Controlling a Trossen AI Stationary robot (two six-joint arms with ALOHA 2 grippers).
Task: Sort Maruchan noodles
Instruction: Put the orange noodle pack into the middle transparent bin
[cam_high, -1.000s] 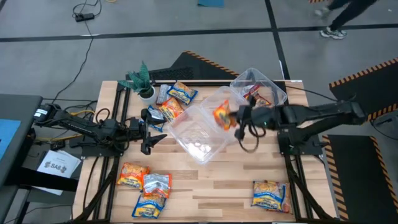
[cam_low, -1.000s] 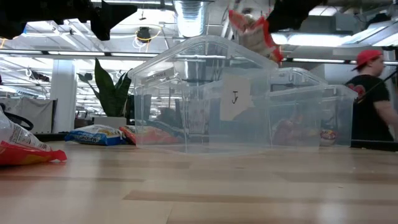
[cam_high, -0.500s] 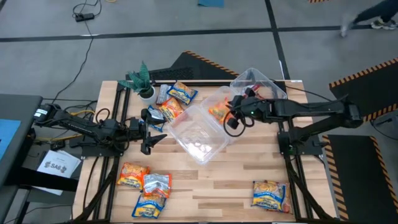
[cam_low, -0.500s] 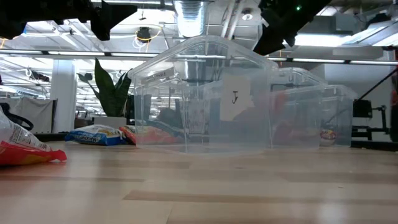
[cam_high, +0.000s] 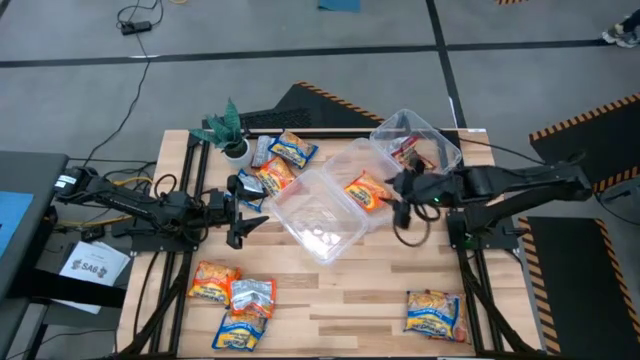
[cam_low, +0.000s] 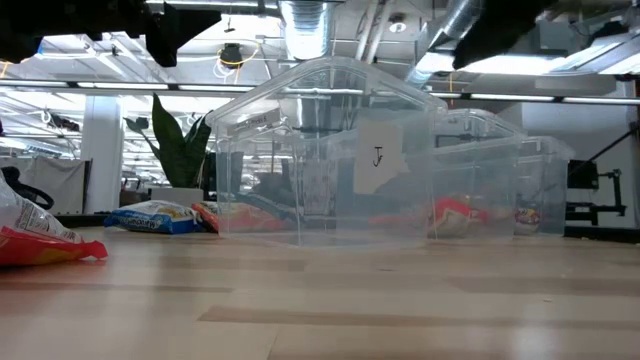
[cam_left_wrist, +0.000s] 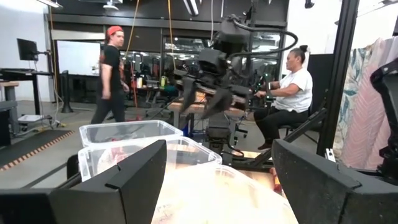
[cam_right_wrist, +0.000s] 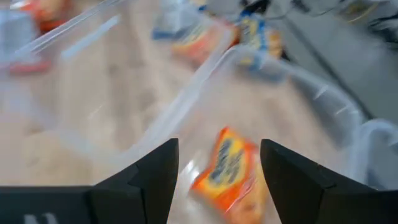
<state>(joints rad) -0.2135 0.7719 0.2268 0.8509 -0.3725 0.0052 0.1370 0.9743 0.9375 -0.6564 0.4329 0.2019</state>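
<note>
Your right gripper (cam_high: 400, 192) has let go and stands wide; orange packet (cam_high: 366, 191) now lies in the middle tub (cam_high: 335, 160). Left gripper (cam_high: 240, 203) waits wide. Many packets (cam_high: 236, 296) remain along the desk's (cam_high: 340, 300) edges.

Clear plastic tubs (cam_high: 322, 238): three, clustered on the table (cam_high: 380, 290) toward its far edge.
Noodle packets (cam_high: 212, 282): three at the front left corner. At least three near the far left corner. One orange inside the middle tub. Red-brown ones in the farthest tub, number unclear. One or two, overlapped, at the front right corner.
Potted plant (cam_high: 228, 128): one.
Robot arms (cam_high: 150, 208): two.
Persons (cam_left_wrist: 113, 74): two, beyond the table.
</note>
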